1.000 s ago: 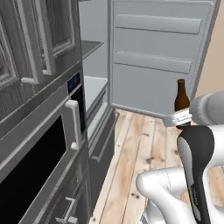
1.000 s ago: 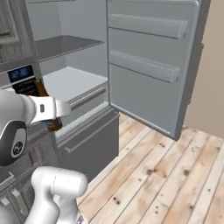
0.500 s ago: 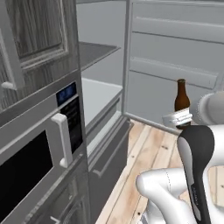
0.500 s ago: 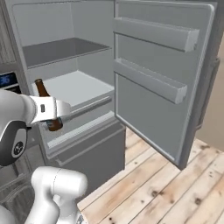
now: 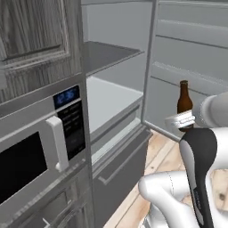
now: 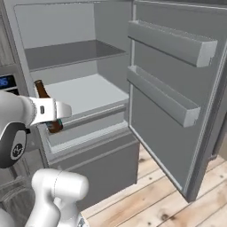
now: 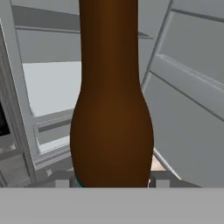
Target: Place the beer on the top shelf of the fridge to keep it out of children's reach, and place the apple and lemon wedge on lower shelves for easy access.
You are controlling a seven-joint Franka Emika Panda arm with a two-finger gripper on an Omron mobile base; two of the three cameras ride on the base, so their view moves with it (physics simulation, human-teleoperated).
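Note:
My gripper [image 5: 180, 121] is shut on the beer [image 5: 184, 99], a brown long-necked bottle held upright in front of the open fridge [image 5: 116, 22]. From the right base the beer [image 6: 42, 90] rises above the gripper [image 6: 49, 111], level with the pale lower shelves [image 6: 86, 94]. The darker top shelf [image 6: 71, 53] lies higher and further in. Through the hand camera the beer [image 7: 111, 109] stands between the fingertips [image 7: 61, 181], with the fridge behind it. The top shelf [image 5: 107, 53] and lower shelves [image 5: 111, 100] carry nothing. The apple and lemon wedge are out of view.
A microwave [image 5: 26, 153] with a blue clock sits in the cabinet left of the fridge. The fridge door [image 6: 177, 133] stands open on the right with two bins [image 6: 166, 95]. A drawer front [image 6: 97, 166] lies below the shelves. The floor is wooden.
The whole picture has shifted: the base has driven nearer and faces the fridge interior more squarely. The beer stays upright in the shut gripper.

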